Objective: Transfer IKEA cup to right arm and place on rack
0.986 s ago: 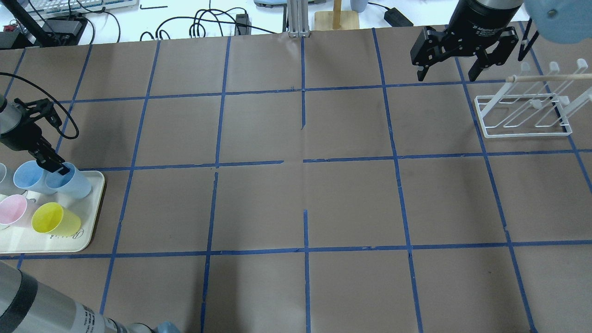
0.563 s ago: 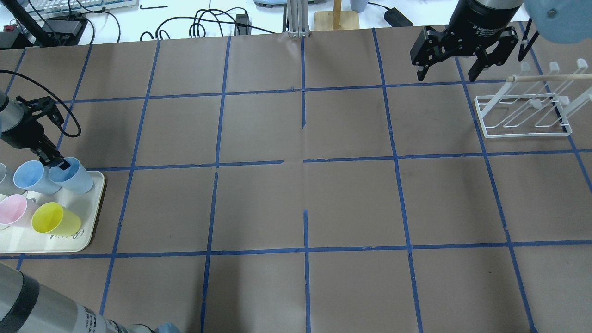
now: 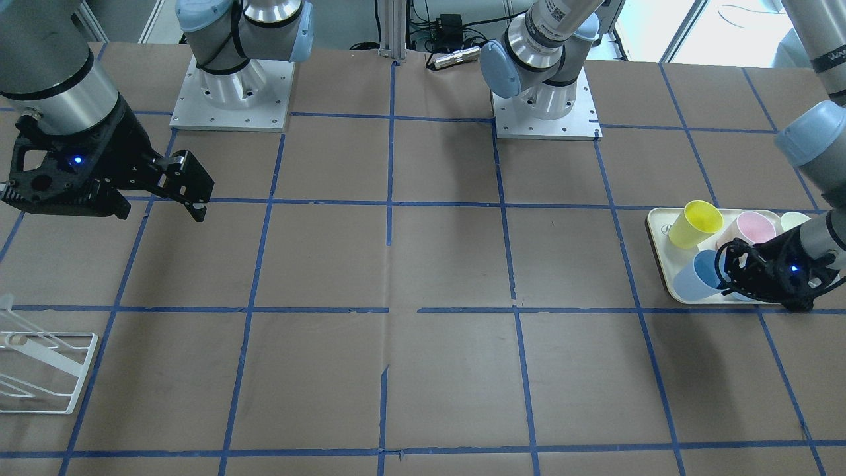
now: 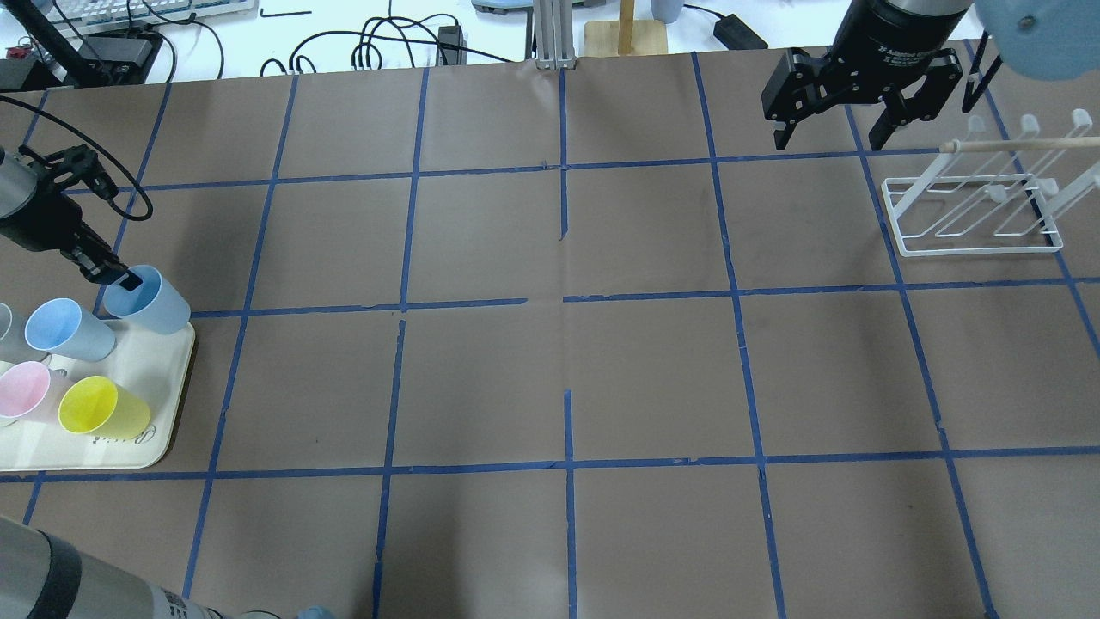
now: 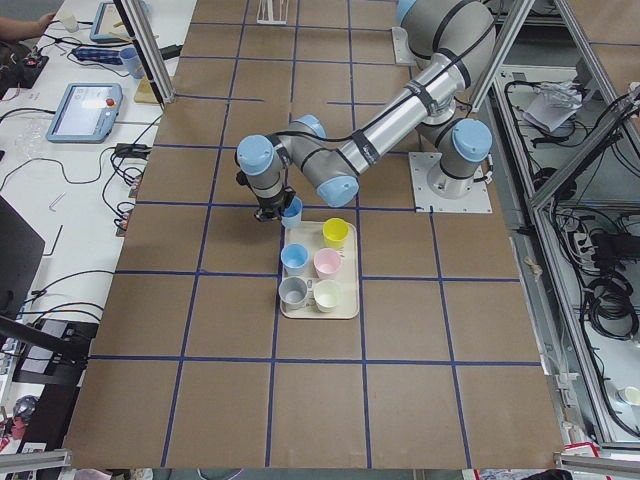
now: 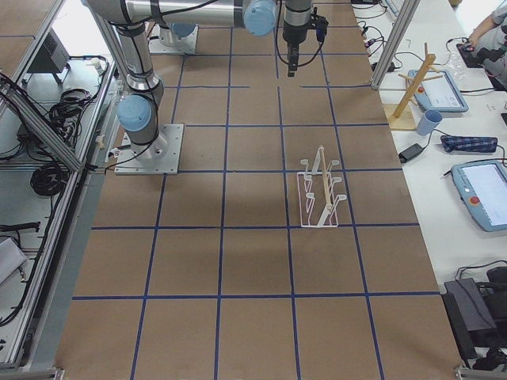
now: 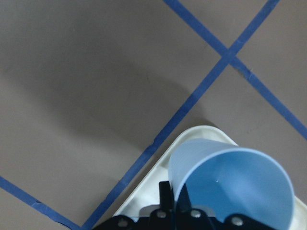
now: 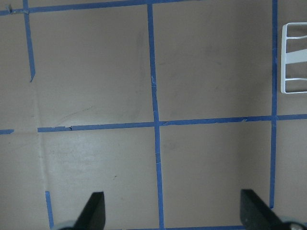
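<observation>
My left gripper (image 4: 127,279) is shut on the rim of the pale blue IKEA cup (image 4: 156,299), with one finger inside it. It holds the cup tilted above the far right corner of the cream tray (image 4: 163,413). The cup also shows in the left wrist view (image 7: 230,187), the front view (image 3: 699,274) and the left side view (image 5: 291,209). My right gripper (image 4: 829,142) is open and empty, hovering just left of the white wire rack (image 4: 975,215). In the right wrist view the rack's corner (image 8: 295,57) sits at the right edge.
On the tray stand a deeper-blue twin cup (image 4: 64,328), a pink cup (image 4: 24,389) and a yellow cup (image 4: 93,407). A thin wooden rod (image 4: 1023,144) lies across the rack's prongs. The table is brown paper with blue tape lines.
My left gripper has risen and moved toward the table's far side with the pale blue cup, lifting it off the tray. The right gripper has stayed in place.
</observation>
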`<state>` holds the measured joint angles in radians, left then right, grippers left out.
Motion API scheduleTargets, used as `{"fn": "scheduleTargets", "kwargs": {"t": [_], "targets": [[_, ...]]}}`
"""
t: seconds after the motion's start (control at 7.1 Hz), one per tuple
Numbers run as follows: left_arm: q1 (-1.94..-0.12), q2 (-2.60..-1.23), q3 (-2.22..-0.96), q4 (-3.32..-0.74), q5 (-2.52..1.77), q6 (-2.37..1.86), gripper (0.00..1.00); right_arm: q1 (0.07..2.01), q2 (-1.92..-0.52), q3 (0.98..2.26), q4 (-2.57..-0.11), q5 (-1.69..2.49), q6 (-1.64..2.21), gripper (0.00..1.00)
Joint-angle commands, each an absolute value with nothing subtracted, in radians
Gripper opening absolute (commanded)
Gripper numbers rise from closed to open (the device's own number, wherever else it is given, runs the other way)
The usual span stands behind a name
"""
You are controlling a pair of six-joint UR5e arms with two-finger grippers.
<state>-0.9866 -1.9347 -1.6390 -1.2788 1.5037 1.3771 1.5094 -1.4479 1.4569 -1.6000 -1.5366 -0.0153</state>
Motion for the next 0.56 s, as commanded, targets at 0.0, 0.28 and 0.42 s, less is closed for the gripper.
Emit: {"fn": "scheduleTargets", "kwargs": {"t": [0.0,0.28,0.42], "targets": [[-1.060,-1.847,-1.625,-1.403,1.366,1.156,0.00,1.509,-1.447,1.457,-1.600,-1.536,-0.015,1.00],[-1.129,-1.780,-1.624,-1.439,1.173,0.876,0.00,1.509,-1.447,1.457,-1.600,-1.536,-0.015,1.00],[-1.194,-1.749,-1.628,-1.448,1.108,0.678,0.00,1.509,-1.447,1.457,-1.600,-1.536,-0.015,1.00]]}}
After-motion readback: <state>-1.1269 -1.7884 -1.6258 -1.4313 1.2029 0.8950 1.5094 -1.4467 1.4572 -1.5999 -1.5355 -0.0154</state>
